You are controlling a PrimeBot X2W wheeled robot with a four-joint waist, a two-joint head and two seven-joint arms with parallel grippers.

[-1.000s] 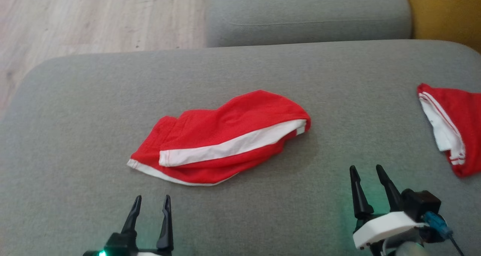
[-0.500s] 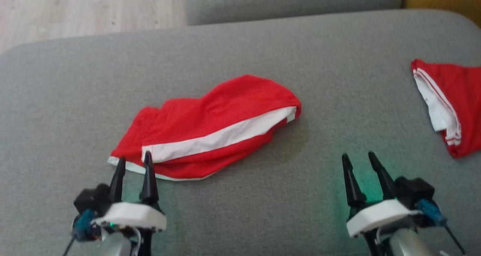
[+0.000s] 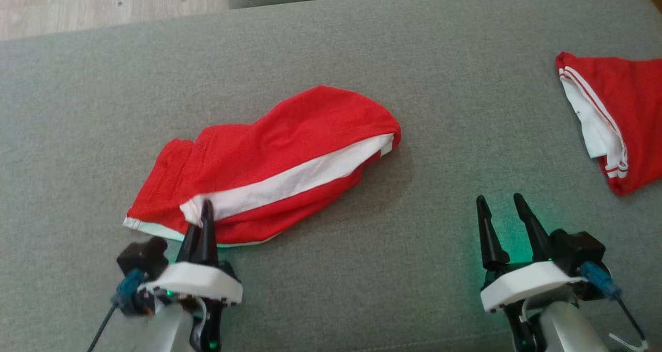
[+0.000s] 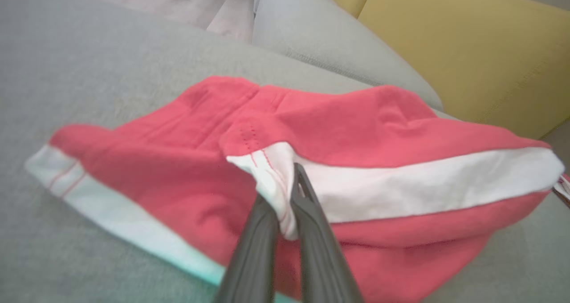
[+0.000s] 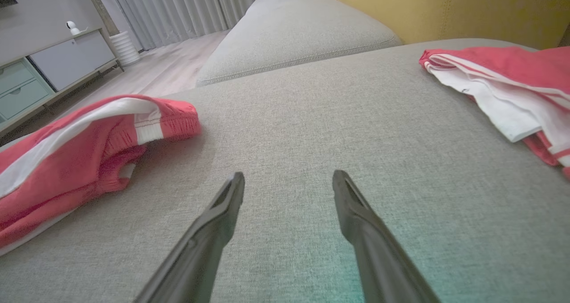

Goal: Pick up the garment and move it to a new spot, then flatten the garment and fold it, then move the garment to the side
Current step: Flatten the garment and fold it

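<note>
L gripper (image 3: 203, 218): jaws pressed together, pinching the near-left end of the white side stripe on the red mesh shorts w/ white hem band (image 3: 289, 145). In the left wrist view a fold of white cloth sits squeezed between the fingers (image 4: 311, 214). Shorts lie rumpled mid-seat on the grey woven sofa cushion (image 3: 455, 73), long axis running near-left to far-right. R gripper (image 3: 499, 199): jaws spread wide, nothing between them, over bare cushion, well apart from the shorts, to their right. Second red-and-white garment (image 3: 620, 109) lies at the cushion's right edge, apart from both grippers. Pale wood floor (image 3: 103, 0) beyond far-left corner.
</note>
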